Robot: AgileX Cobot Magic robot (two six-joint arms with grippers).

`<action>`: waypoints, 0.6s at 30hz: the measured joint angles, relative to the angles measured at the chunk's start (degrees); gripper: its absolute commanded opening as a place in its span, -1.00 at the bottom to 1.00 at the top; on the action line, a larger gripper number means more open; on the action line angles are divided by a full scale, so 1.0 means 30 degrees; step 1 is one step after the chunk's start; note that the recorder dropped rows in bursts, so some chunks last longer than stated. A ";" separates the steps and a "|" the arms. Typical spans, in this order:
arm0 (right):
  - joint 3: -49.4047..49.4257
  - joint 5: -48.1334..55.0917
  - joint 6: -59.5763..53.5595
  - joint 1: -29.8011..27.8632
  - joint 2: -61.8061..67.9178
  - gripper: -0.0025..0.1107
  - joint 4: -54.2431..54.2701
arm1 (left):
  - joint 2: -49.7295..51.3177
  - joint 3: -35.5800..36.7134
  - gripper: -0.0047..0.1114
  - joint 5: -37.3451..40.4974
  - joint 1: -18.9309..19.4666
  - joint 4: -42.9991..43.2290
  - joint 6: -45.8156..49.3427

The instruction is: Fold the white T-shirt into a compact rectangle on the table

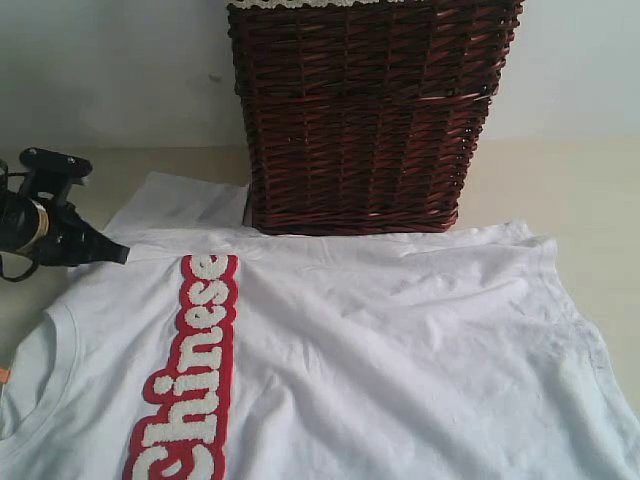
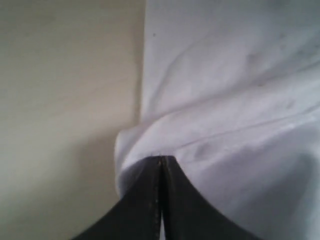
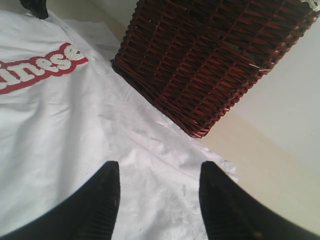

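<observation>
On the cream table (image 1: 575, 190), before a wicker basket (image 1: 370, 120), the white T-shirt (image 1: 400, 340) is spread flat, collar leftward, hem rightward. Its sleeve-side edge is pinched in the closed left gripper (image 2: 161, 161); the right gripper (image 3: 159, 175) is held wide above the hem corner.

I see the T-shirt (image 1: 400, 340) as plain white, its fuzzy white lettering (image 1: 190, 370) edged in thick red, with an orange tag (image 1: 3, 375) at its edge. The basket (image 1: 370, 120) is dark red-brown woven wicker with pale lace trim (image 1: 300, 4). The table (image 1: 560, 190) is matte cream-beige. The left gripper (image 2: 161, 159) and right gripper (image 3: 160, 170) are black.
</observation>
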 measured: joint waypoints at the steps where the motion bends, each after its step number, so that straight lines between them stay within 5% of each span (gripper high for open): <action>1: 0.0000 0.0000 0.0000 0.0000 0.0000 -0.10 0.0000 | 0.0013 -0.0165 -0.92 -0.0135 0.0000 0.0033 0.0547; 4: 0.0000 0.0000 0.0000 0.0000 0.0000 -0.10 0.0000 | 0.0042 -0.1119 -0.92 -0.1378 0.0000 0.0076 0.2542; 10: 0.0000 0.0000 0.0000 0.0000 0.0000 -0.10 0.0000 | -0.0160 -0.1166 -0.92 -0.1684 0.0000 0.0076 0.1223; 18: 0.0000 0.0000 0.0000 0.0000 0.0000 -0.10 0.0000 | -0.3474 0.0887 -0.92 -0.0141 0.0000 0.0076 0.0756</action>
